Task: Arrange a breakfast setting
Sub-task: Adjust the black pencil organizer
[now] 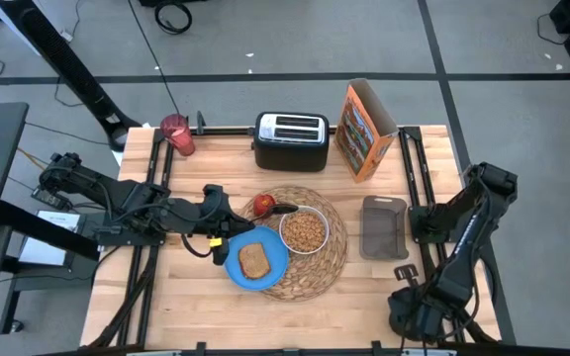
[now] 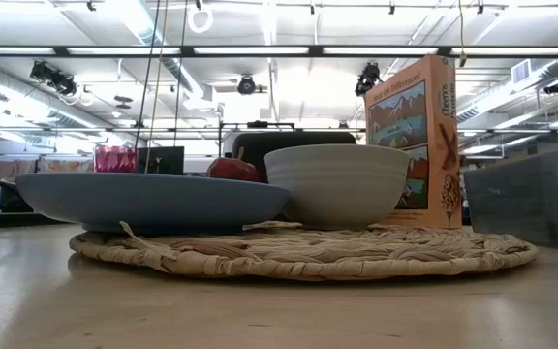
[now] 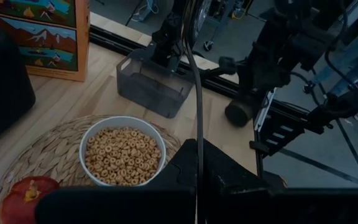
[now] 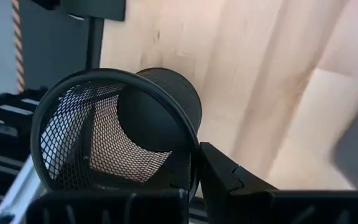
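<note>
Breakfast setting check, sweeping from my left. Pink cup (image 1: 177, 133) stands at the back-left corner of the worktop (image 1: 166, 297), well apart from the placemat (image 1: 330, 259), so I judge that one not yet brought in. Left tool (image 1: 287, 209) reaches in over the mat, its tip just beside the red apple (image 1: 263, 205) at the mat's back-left edge; something thin and dark sits at the tip, maybe the spoon, but I can't make it out, and the fingers are clenched on it. Blue plate (image 1: 256, 262) rests on the mat's front-left edge with the toast (image 1: 254, 261) on it. White bowl (image 1: 304, 230) is beside it on the mat, full of cereal rings. Behind the mat stand the toaster (image 1: 291, 140) and the cereal box (image 1: 362, 129); a grey bin (image 1: 383, 225) lies to the mat's right. Right tool (image 4: 194, 180) waits at the front-right, down by a black mesh cup (image 4: 114, 130); its fingers look closed together, holding the mesh cup by its rim. My read: plate, toast, bowl and apple are placed; cup and spoon remain.
</note>
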{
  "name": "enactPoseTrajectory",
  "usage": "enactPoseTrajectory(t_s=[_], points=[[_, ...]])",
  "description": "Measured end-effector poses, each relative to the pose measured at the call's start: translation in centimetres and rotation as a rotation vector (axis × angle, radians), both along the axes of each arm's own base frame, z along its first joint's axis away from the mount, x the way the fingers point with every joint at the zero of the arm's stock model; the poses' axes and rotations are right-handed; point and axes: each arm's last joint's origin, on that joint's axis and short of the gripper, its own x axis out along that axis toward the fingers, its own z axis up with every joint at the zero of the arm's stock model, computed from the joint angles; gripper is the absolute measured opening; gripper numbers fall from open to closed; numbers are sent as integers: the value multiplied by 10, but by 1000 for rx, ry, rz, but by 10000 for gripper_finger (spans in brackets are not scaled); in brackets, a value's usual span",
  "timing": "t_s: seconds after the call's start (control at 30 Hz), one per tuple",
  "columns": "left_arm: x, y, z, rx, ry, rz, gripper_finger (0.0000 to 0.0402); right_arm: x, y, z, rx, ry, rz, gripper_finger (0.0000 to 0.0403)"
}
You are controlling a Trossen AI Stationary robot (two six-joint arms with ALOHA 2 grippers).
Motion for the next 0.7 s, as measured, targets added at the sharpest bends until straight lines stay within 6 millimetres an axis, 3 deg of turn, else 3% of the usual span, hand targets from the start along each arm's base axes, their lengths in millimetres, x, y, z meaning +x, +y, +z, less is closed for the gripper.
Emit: enactPoseTrajectory(t_s=[0.23, 0.7], points=[[0, 0, 0, 0, 1, 0, 8, -1, -2, -11, -3, 8, -32, 30], [0, 0, 0, -3, 5, -5, 6, -1, -2, -10, -9, -9, -2, 101]])
